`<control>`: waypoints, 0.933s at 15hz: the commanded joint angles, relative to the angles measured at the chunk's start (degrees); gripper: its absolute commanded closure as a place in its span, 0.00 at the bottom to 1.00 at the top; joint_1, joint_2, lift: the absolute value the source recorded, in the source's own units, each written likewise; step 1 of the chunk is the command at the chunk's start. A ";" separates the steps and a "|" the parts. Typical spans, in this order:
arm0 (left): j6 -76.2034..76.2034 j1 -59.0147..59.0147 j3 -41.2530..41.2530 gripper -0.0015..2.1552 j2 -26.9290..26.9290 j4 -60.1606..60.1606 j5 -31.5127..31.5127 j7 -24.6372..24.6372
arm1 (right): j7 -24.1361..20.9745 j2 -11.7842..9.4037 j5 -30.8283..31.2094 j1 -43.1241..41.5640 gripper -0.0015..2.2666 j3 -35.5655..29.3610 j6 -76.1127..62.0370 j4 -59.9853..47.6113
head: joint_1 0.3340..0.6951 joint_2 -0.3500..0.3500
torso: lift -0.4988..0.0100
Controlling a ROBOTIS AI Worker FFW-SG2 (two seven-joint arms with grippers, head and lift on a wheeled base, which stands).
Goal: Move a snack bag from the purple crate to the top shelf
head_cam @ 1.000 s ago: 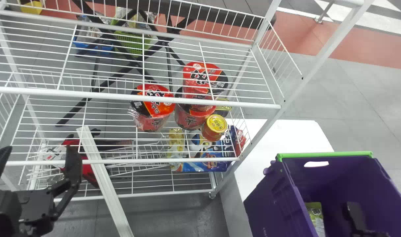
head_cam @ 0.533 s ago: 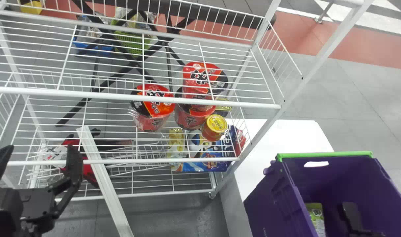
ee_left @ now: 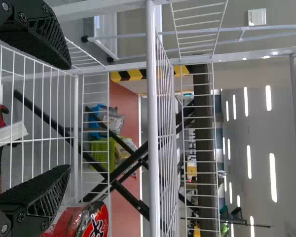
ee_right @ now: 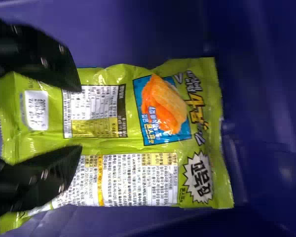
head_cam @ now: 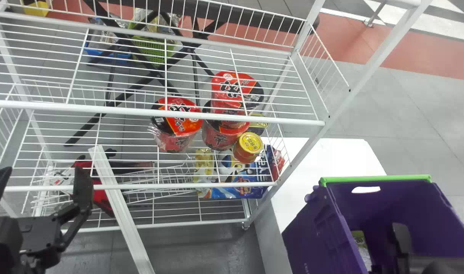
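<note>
Inside the purple crate [head_cam: 315, 228] at the lower right, my right gripper [head_cam: 388, 251] is low beside the green snack bag [head_cam: 359, 239]. In the right wrist view the snack bag [ee_right: 158, 128] lies back side up on the crate's floor; my right gripper [ee_right: 81, 118] is open, its two fingers over the bag's near part with a gap between them. My left gripper [head_cam: 41, 186] stands open and holds nothing in front of the rack at the left; in its wrist view the left gripper [ee_left: 69, 116] faces the wires. The top shelf [head_cam: 140, 108] is the rack's upper wire level.
Red noodle cups [head_cam: 176, 121] and a yellow-lidded can [head_cam: 248, 146] stand on the level below, with snack packs [head_cam: 239, 182] lower still. A white rack post [head_cam: 342, 91] rises between shelf and crate. A white table [head_cam: 292, 171] adjoins the crate.
My right gripper has shifted left and further into view inside the crate, covering more of the snack bag. The left gripper has moved slightly left.
</note>
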 commanded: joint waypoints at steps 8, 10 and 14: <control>-2.45 -0.44 1.17 0.05 -0.09 1.87 1.24 -0.35 | -1.76 -0.62 2.53 -2.85 0.05 2.36 0.27 5.21 | 1.00 0.00 | 0.09; -2.45 -0.70 1.44 0.05 -0.09 2.22 1.32 -0.44 | -2.99 -0.53 3.23 -3.28 0.09 4.56 -0.26 6.00 | 1.00 0.00 | 0.09; -2.45 -1.05 1.61 0.05 -0.35 3.18 1.67 -0.52 | -3.69 -0.09 5.96 -4.69 0.29 6.41 -0.61 7.23 | 1.00 0.00 | 0.09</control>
